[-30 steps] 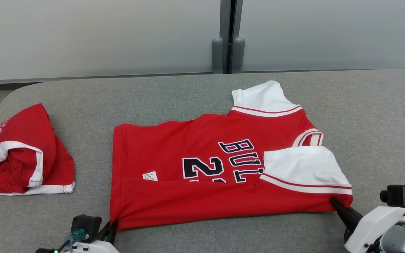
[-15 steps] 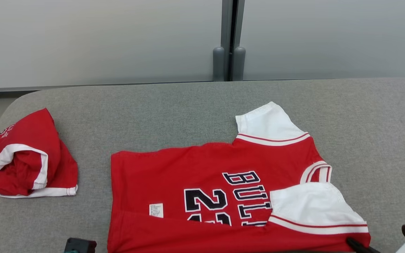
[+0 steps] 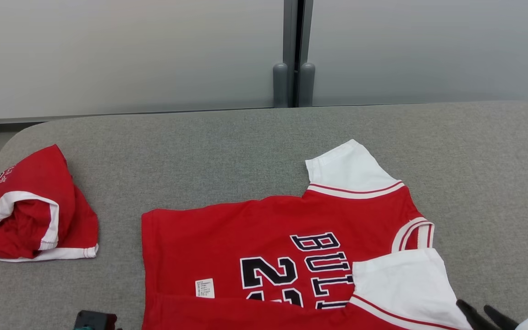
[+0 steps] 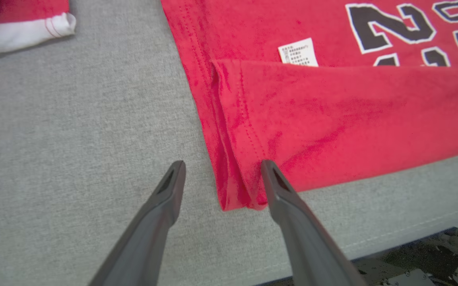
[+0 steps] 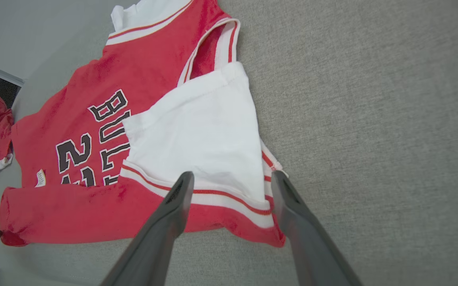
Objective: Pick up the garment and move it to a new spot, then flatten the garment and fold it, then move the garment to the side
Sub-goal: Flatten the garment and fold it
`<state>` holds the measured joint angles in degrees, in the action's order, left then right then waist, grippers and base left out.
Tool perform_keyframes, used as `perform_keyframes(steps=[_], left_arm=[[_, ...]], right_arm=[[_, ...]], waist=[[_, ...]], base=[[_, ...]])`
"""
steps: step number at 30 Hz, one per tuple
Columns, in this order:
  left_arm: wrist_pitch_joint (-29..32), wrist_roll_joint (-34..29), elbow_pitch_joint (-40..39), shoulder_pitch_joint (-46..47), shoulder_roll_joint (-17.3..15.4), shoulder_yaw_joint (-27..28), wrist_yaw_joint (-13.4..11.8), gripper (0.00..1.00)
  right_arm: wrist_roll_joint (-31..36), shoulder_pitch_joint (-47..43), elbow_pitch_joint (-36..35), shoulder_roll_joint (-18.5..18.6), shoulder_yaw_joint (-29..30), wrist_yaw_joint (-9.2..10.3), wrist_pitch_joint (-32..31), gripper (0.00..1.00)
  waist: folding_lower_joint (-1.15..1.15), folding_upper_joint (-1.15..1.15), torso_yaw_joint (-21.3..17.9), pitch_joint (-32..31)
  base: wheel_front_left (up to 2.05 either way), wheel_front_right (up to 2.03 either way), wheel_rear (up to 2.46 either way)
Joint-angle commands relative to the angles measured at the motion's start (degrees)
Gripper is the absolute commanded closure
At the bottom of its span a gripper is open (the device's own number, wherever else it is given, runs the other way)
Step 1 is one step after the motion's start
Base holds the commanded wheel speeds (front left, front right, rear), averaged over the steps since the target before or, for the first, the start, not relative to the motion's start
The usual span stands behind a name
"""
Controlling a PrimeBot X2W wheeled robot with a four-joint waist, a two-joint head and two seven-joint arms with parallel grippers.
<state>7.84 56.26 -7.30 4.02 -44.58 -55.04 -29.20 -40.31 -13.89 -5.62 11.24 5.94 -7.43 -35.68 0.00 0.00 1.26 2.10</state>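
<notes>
On the grey worktop [image 3: 200, 146], at its near edge, the red jersey [image 3: 268, 238] lies flat with its near side folded over (one white sleeve on top). The left fingers [image 4: 161, 206] stand open astride its hem corner. The right fingers [image 5: 169, 214] stand open over the sleeve corner, gripping nothing.

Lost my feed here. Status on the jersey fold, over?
Left gripper open at jersey hem corner. Right gripper open at white sleeve. Jersey flat, near edge folded over. Other red garment lies apart, left.
</notes>
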Motion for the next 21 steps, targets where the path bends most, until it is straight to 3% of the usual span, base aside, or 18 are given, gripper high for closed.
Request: perform_keyframes(steps=[1, 7, 11, 17, 21], left_arm=[[-1.07, -0.87, -0.15, 1.26, -0.7, 1.08, -0.78, 0.0], [-5.42, -4.14, -1.16, 4.22, -0.75, 3.81, -3.11, 0.0], [-6.01, -5.65, -0.55, 7.49, 0.17, 4.33, -2.64, 0.0], [-4.46, -5.86, 4.05, 14.35, 2.12, 5.01, 0.88, 0.0], [-2.85, -6.38, 6.98, 19.99, 4.15, 5.15, 3.38, 0.0]], right_arm=[[0.8, 1.18, -1.03, 0.24, 0.79, -0.13, 1.2, 0.0], [2.99, 4.9, -2.52, 0.59, 0.8, -0.13, 7.26, 0.0], [4.3, 8.65, -0.83, 0.8, -0.67, -0.13, 9.76, 0.0], [4.1, 19.95, 4.97, 2.72, -4.07, -0.14, 12.2, 0.0], [3.45, 29.22, 9.09, 5.87, -6.47, -0.13, 13.76, 0.0]], waist=[[0.0, 0.0, 0.06, 0.01], [0.0, 0.0, 0.09, 0.42], [0.0, 0.0, 0.42, 1.81], [0.0, 0.0, 1.22, 6.6], [0.0, 0.0, 2.66, 11.06]], base=[[0.0, 0.0, 0.0], [0.0, 0.0, 0.0], [0.0, 0.0, 0.0], [0.0, 0.0, 0.0], [0.0, 0.0, 0.0]])
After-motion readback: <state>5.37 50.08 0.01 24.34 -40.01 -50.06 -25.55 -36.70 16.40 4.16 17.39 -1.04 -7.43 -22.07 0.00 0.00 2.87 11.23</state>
